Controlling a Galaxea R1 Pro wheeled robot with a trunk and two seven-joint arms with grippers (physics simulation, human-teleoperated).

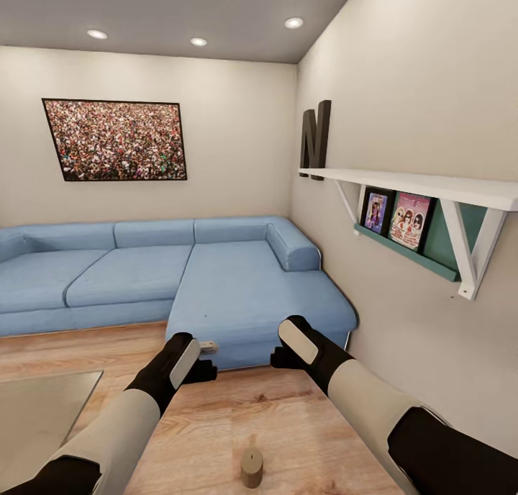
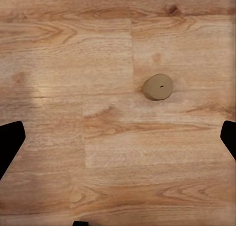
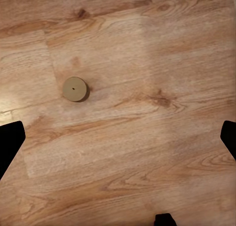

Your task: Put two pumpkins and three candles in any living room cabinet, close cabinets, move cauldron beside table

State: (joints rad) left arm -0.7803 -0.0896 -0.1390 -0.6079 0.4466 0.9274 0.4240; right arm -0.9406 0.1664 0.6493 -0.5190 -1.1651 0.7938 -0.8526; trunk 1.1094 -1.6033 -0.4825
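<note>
One stubby pale candle (image 1: 252, 468) stands upright on the light wood floor between my two forearms, close to my base. Seen from above, the same candle (image 2: 158, 86) is a small tan disc with a dark wick dot in the left wrist view, and it appears again as the candle (image 3: 74, 88) in the right wrist view. My left gripper (image 1: 203, 370) (image 2: 118, 137) and right gripper (image 1: 283, 357) (image 3: 118, 137) both hang well above the floor, pointing down, fingers spread wide and holding nothing. Both hover beyond the candle, toward the sofa.
A blue L-shaped sofa (image 1: 216, 279) stands directly ahead, its chaise end just beyond the grippers. A glass-topped table (image 1: 36, 409) sits at the lower left. A white wall shelf (image 1: 432, 189) with framed pictures juts from the right wall. Bare wood floor lies under the arms.
</note>
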